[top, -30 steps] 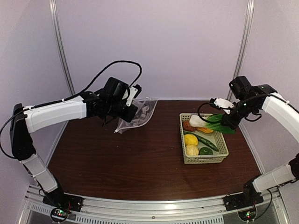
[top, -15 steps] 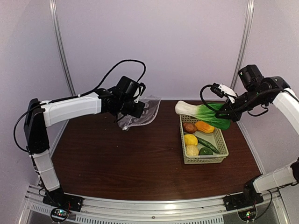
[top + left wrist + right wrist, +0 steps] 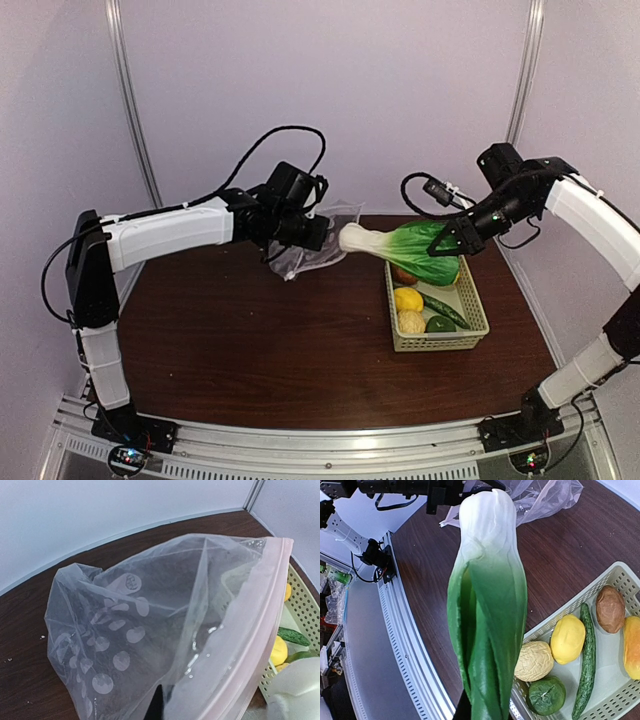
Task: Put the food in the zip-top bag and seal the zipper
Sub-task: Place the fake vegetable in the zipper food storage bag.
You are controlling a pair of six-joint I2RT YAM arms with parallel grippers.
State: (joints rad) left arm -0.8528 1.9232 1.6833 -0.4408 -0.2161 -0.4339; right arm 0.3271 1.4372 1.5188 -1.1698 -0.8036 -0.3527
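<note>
My left gripper (image 3: 322, 235) is shut on the clear zip-top bag (image 3: 312, 252), holding it up off the table at the back. In the left wrist view the bag (image 3: 150, 630) fills the frame and its pinkish zipper (image 3: 265, 615) runs down the right side. My right gripper (image 3: 452, 247) is shut on the leafy end of the bok choy (image 3: 400, 242), which lies level in the air. The white stem points left and almost reaches the bag's mouth. The bok choy (image 3: 490, 605) hides the right gripper (image 3: 480, 715) in its wrist view. The rest of the food lies in the basket.
The pale green basket (image 3: 475, 335) stands at the right of the table. It holds a lemon (image 3: 567, 639), a pale wrinkled fruit (image 3: 534, 661), a green pepper (image 3: 546, 695), a cucumber (image 3: 584, 665), a brown piece (image 3: 610, 608) and an orange piece (image 3: 632, 647).
My right gripper has lifted the bok choy out of the basket and carried it left. My left arm has swung the bag to the right, towards the stem.
</note>
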